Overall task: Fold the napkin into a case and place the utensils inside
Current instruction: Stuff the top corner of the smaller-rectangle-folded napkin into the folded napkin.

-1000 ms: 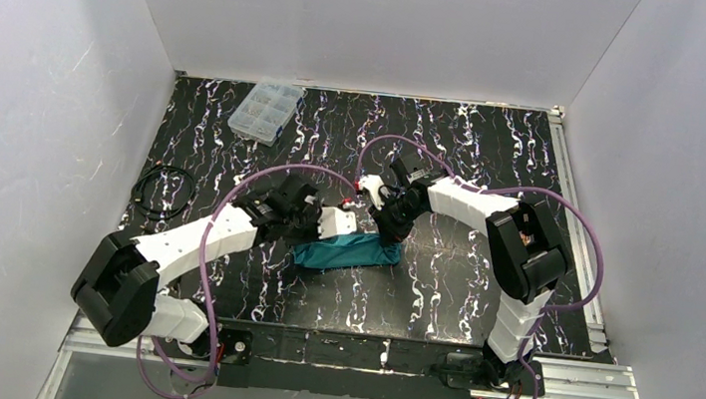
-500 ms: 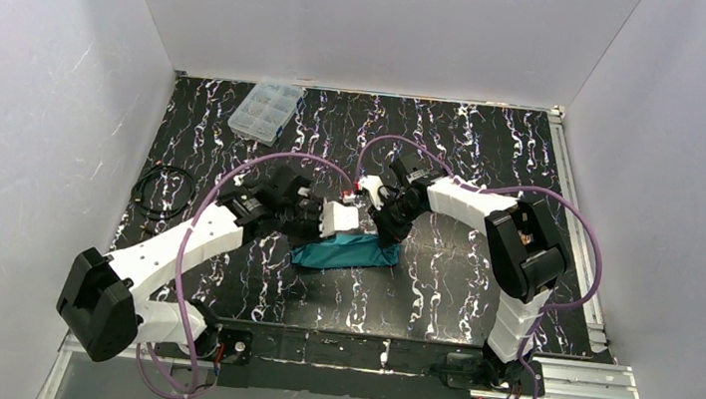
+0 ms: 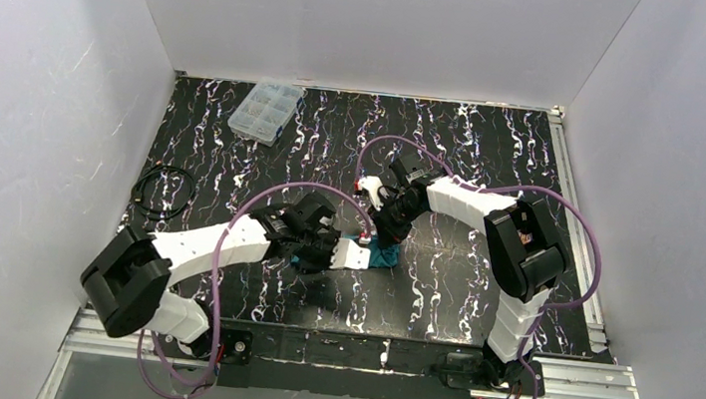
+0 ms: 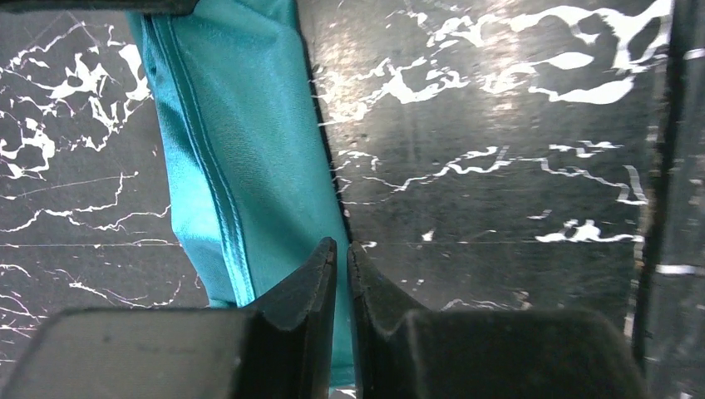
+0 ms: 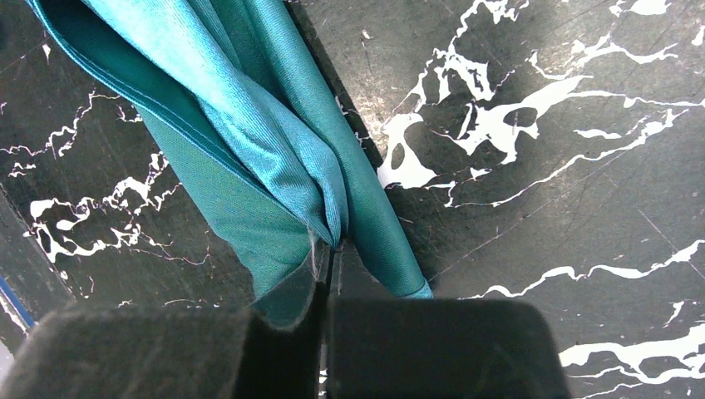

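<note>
The teal napkin (image 4: 241, 150) lies folded into a long narrow strip on the black marbled table (image 3: 460, 282). In the top view only its right end (image 3: 386, 256) shows past my left arm. My left gripper (image 4: 342, 248) sits low over the strip's near edge, the jaws almost together with a sliver of teal cloth in the slit. My right gripper (image 5: 331, 248) is shut on the napkin (image 5: 249, 158), whose folds bunch into its pinch at the strip's right end. No utensils are in view.
A clear plastic compartment box (image 3: 266, 109) stands at the back left. A black cable coil (image 3: 162, 191) lies by the left wall. White walls close in three sides, and a metal rail (image 3: 578, 215) runs along the right edge.
My left arm swung from behind the napkin to lie across it, covering most of the strip, and its jaws narrowed. The right arm kept still.
</note>
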{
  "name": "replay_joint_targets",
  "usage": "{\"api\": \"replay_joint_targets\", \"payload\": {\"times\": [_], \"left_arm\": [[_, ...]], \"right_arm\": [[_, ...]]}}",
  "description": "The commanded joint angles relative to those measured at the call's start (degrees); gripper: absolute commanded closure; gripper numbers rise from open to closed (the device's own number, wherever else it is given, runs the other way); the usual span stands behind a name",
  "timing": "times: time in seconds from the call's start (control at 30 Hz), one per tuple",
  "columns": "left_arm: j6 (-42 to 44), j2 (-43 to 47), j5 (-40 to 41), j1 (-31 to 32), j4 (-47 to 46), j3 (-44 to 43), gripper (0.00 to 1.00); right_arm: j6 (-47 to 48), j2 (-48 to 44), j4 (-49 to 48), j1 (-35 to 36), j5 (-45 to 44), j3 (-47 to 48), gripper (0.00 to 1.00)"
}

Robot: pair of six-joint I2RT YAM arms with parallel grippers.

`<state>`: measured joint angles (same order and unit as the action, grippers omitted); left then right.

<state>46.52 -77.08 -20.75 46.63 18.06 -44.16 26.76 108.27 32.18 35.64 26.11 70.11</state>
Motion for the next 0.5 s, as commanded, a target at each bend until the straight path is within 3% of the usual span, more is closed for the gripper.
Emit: {"api": "replay_joint_targets", "payload": {"times": [0.0,0.2,0.47], "left_arm": [[0.89,-3.95,5.0,-1.05,-4.64,0.34,0.92],[-0.75,-9.46,7.8,-3.33,-3.38,-2.59,0.95],[-4.13,-6.96,3.06,-5.45,0.79,-5.25,0.96]], "right_arm": [[0.31,2.26,4.2,0.35,-0.17,-0.75,0.99],[0.74,1.83,5.34,0.26,-0.14,-0.5,0.99],[0.92,0.33,6.51,0.27,0.12,-0.57,0.99]]}}
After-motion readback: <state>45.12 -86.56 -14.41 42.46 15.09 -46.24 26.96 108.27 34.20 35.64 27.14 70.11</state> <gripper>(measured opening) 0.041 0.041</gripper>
